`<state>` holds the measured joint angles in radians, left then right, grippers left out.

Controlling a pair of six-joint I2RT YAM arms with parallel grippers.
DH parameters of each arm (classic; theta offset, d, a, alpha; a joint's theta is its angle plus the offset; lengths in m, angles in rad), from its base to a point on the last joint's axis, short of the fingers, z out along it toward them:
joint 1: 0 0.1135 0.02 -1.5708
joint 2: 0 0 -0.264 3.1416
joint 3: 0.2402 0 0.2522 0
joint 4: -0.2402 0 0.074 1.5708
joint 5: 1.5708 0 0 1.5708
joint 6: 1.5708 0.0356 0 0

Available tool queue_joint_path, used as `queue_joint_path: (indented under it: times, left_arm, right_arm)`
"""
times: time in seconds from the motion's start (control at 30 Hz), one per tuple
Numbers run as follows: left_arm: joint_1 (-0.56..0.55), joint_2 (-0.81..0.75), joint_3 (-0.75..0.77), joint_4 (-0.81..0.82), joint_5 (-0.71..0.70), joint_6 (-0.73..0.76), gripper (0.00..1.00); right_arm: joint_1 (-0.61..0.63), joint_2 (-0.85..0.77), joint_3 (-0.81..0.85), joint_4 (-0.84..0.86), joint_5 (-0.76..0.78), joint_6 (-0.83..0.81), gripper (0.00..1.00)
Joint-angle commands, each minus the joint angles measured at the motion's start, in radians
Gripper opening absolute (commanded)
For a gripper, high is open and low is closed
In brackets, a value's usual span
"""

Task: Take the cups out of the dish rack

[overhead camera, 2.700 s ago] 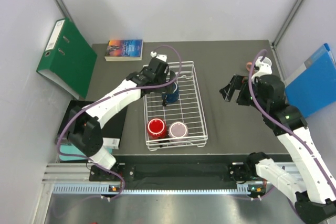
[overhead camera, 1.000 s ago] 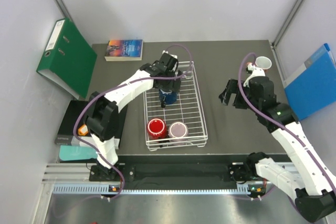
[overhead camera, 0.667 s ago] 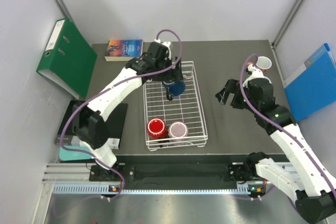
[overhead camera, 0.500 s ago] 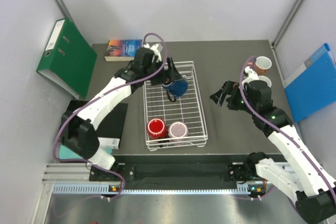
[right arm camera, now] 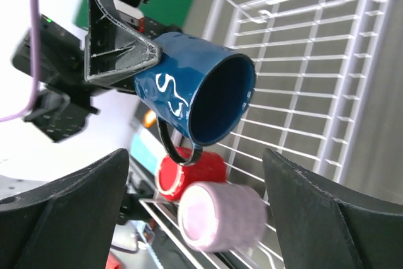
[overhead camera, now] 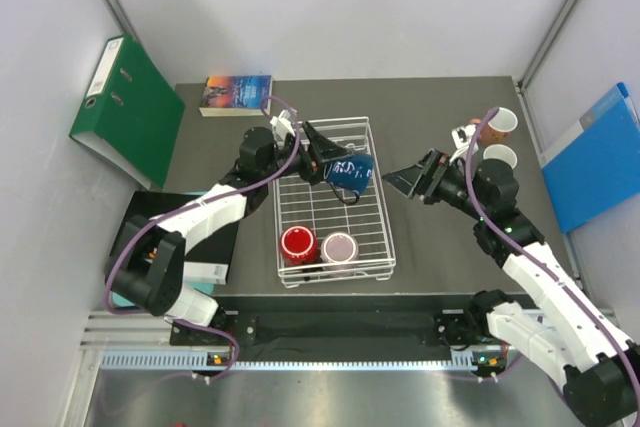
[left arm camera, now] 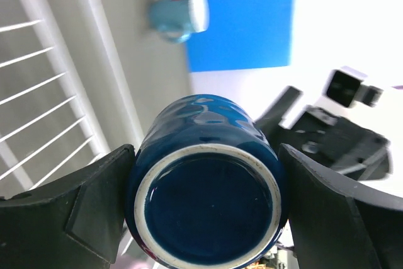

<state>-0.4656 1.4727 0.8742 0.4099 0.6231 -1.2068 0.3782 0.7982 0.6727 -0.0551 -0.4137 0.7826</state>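
My left gripper (overhead camera: pixel 338 169) is shut on the dark blue mug (overhead camera: pixel 352 173) and holds it on its side above the white wire dish rack (overhead camera: pixel 384 217), mouth toward the right. In the left wrist view the mug's base (left arm camera: pixel 208 203) fills the space between the fingers. My right gripper (overhead camera: pixel 404 179) is open and empty, just right of the rack, pointing at the mug's mouth (right arm camera: pixel 220 99). The red mug (overhead camera: pixel 297 244) and the pale mauve mug (overhead camera: pixel 340 247) lie in the rack's near end. The salmon-pink mug (overhead camera: pixel 500 123) and the teal mug (overhead camera: pixel 497 158) stand on the table at the far right.
A green binder (overhead camera: pixel 125 107) leans at the far left and a book (overhead camera: pixel 237 94) lies at the back. A blue folder (overhead camera: pixel 600 152) stands at the right wall. A black box (overhead camera: pixel 150 237) sits left of the rack.
My left gripper has lifted the dark blue mug out of the rack and tipped it sideways toward the right. My right gripper has swung left toward the mug, away from the two mugs on the table.
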Motion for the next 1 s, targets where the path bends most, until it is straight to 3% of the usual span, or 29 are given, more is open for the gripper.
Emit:
queue_joint_path:
  times: [0.0,0.33,0.5,0.53,0.63,0.67,0.7,0.73,0.8,0.87,0.93,0.97]
  left_arm:
    - [-0.004,-0.058,0.003,0.288,0.046,-0.115,0.00]
    - [-0.056,-0.032,0.000,0.305,0.020,-0.122,0.00]
    - [-0.106,0.015,0.016,0.333,0.015,-0.131,0.00]
    - [-0.111,0.020,0.019,0.342,0.015,-0.131,0.00]
    - [-0.126,0.035,0.026,0.343,0.017,-0.132,0.00]
    - [-0.127,0.040,0.028,0.342,0.020,-0.131,0.00]
    - [-0.127,0.041,0.028,0.339,0.021,-0.126,0.00]
    - [-0.125,0.041,0.029,0.331,0.023,-0.120,0.00]
    - [-0.123,0.034,0.054,0.258,0.024,-0.074,0.00]
    - [-0.117,0.020,0.106,0.110,0.020,0.022,0.11]
    - [-0.107,0.006,0.147,-0.007,0.004,0.103,0.33]
    - [-0.087,-0.008,0.188,-0.061,-0.002,0.175,0.63]
  right_arm:
    - [0.027,0.058,-0.001,0.207,-0.065,0.078,0.85]
    - [0.122,0.206,0.071,0.307,-0.040,0.090,0.82]
    - [0.166,0.297,0.128,0.342,-0.030,0.076,0.74]
    - [0.172,0.308,0.134,0.351,-0.030,0.079,0.70]
    - [0.176,0.335,0.137,0.376,-0.036,0.089,0.36]
    - [0.177,0.338,0.137,0.377,-0.033,0.093,0.17]
    - [0.177,0.341,0.142,0.374,-0.033,0.093,0.07]
    - [0.177,0.342,0.145,0.351,-0.028,0.092,0.00]
    - [0.177,0.332,0.159,0.313,-0.016,0.072,0.00]
    - [0.176,0.299,0.171,0.229,0.025,0.044,0.00]
    - [0.177,0.268,0.191,0.160,0.073,-0.003,0.00]
    - [0.177,0.238,0.202,0.088,0.126,-0.020,0.00]
